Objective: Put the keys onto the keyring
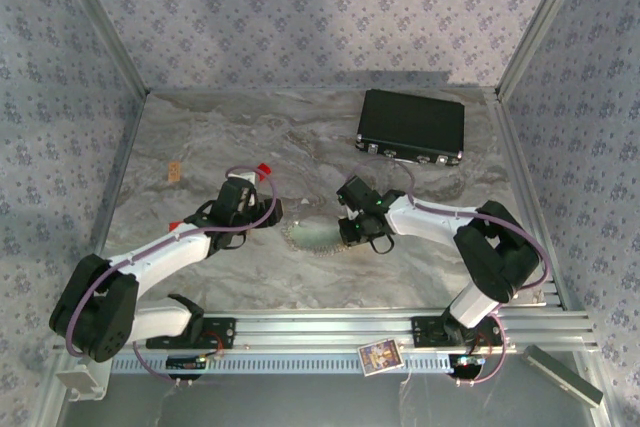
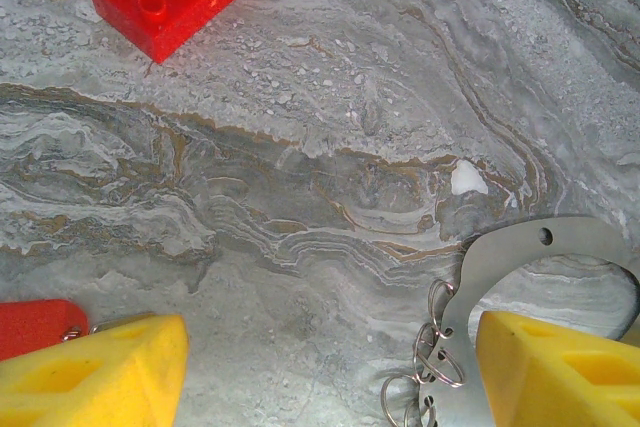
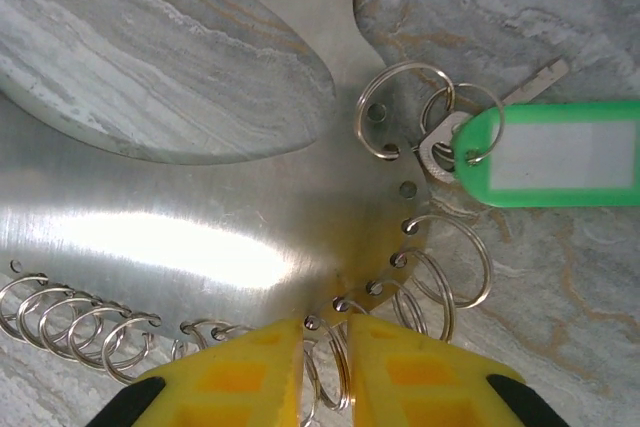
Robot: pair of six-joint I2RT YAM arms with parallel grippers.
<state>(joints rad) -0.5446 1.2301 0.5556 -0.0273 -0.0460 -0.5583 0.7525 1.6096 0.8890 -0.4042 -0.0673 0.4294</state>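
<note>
place: robot test cell | evidence: patterned walls, aluminium rail

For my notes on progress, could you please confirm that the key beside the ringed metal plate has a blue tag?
Not quite: the tag on the key is green, not blue, as the right wrist view shows. The key does lie beside the ringed metal plate.
</note>
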